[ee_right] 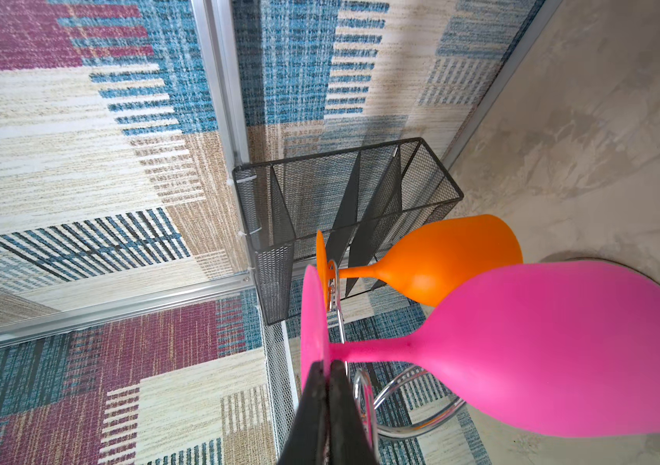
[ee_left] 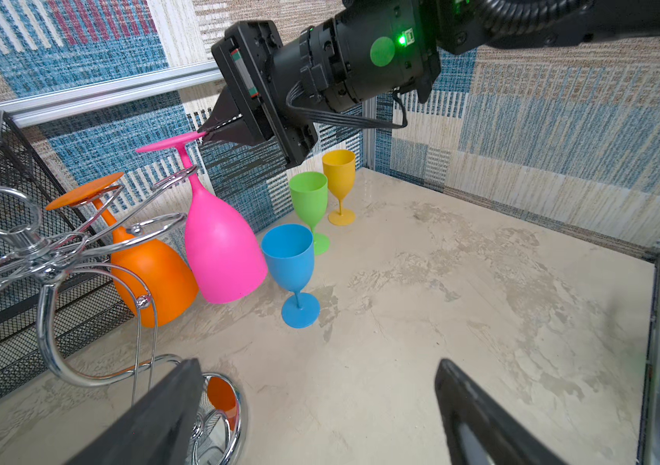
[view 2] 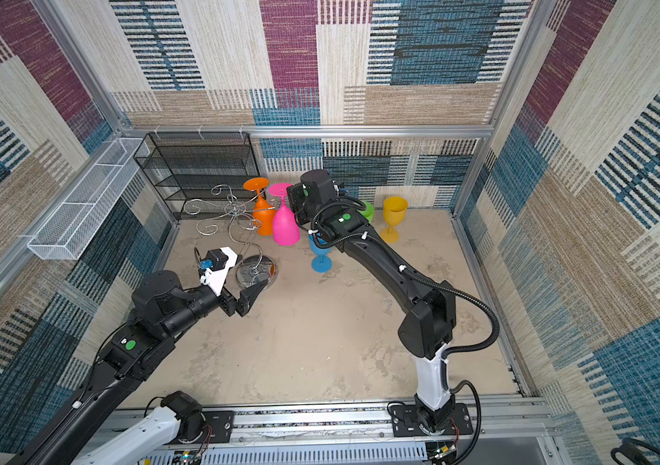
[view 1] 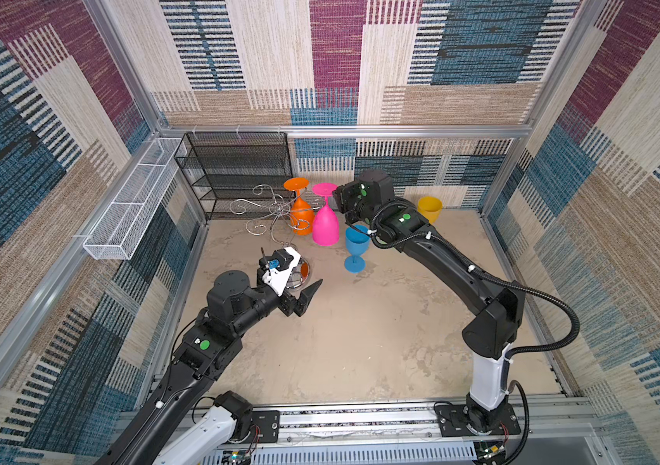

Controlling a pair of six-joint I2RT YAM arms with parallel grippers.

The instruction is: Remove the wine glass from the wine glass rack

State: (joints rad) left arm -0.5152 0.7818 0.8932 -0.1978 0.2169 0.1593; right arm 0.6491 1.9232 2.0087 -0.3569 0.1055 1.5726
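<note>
Right gripper (ee_left: 204, 135) fingers pinched together on the foot rim of the pink wine glass (ee_left: 219, 249), which hangs inverted on the wine glass rack (ee_left: 50, 257). Left gripper (ee_left: 320, 374) fingers wide apart high above the table in front of the rack.

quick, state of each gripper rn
left gripper: open, holding nothing.
right gripper: shut, tips at the foot rim of the pink wine glass; can't tell whether it pinches it.
</note>
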